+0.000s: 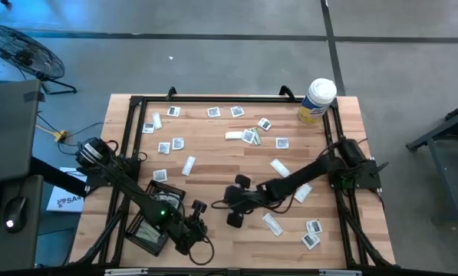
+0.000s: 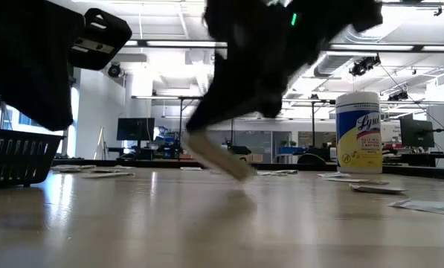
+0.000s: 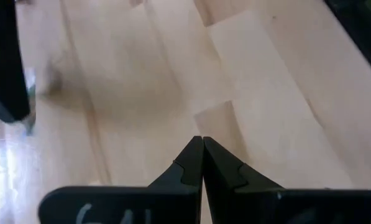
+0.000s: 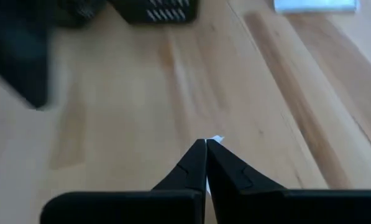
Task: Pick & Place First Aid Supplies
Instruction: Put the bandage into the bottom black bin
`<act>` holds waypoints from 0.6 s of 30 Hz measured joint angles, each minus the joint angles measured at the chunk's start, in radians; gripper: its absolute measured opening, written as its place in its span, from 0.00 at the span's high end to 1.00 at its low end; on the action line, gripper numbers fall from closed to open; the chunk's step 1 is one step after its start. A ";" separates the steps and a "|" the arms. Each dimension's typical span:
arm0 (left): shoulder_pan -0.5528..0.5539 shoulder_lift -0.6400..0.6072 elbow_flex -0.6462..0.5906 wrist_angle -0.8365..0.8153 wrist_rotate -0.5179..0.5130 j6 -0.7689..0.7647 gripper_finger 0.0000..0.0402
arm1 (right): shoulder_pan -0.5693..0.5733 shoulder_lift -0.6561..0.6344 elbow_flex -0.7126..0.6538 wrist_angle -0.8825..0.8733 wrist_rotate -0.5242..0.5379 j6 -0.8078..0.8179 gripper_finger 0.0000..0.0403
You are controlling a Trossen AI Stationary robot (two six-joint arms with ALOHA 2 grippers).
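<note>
- While the right gripper [image 4: 206, 144] sits near table centre, its jaws pinch shut on a white strip wrapper [image 2: 220, 158], which hangs tilted just above the wood.
- The black mesh tray [image 1: 153, 224] lies at about eight o'clock from it; I judge that the likely drop spot.
- Lift before travelling, so the dangling end clears the table [image 1: 213, 153].
- The left gripper [image 3: 202, 144] is moving, closed and empty beside the tray; route around it.
- Other packets [image 1: 244, 135] stay scattered toward twelve o'clock.

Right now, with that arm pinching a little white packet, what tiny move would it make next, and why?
Probably carry it toward the black mesh tray. The right gripper is shut on a white strip packet hanging clear above the table, so lifting looks done and the tray lies just beyond.
</note>
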 joint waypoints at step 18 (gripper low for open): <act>0.074 -0.356 -0.406 0.379 -0.238 -0.094 0.78 | 0.084 -0.095 0.002 0.101 0.019 -0.162 1.00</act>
